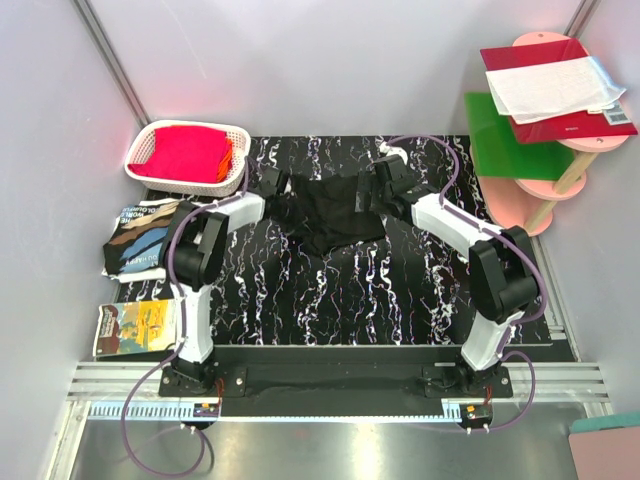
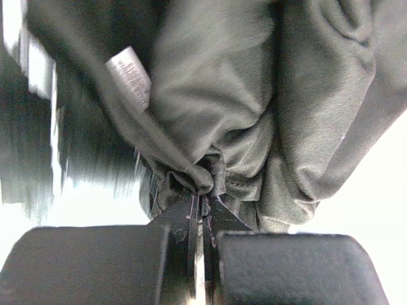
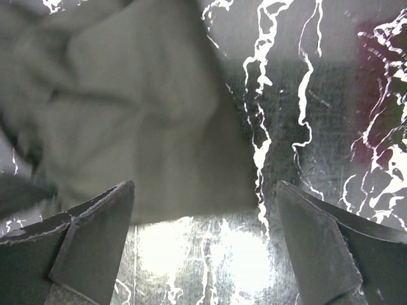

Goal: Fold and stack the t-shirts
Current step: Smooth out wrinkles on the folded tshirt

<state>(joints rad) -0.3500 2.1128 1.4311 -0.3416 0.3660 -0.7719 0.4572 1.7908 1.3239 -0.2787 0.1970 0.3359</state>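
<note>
Not yet folded, the black t-shirt (image 2: 216, 95) is pinched by the left gripper (image 2: 202, 194); the right gripper (image 3: 203, 187) is held spread just behind its edge.

The left white-and-black robot arm (image 1: 195, 320) and the right white-and-black robot arm (image 1: 440, 218) are both made of smooth white tubes and fat black round joints. A thin purple cable (image 1: 171, 262) runs back from each gripper end (it curls past the base too). The left black gripper (image 2: 203, 200) has two flat blocks behind its fingers. The right dark grey gripper (image 3: 203, 190) has pointed wedge fingers (image 3: 95, 235) with rough edges.
</note>
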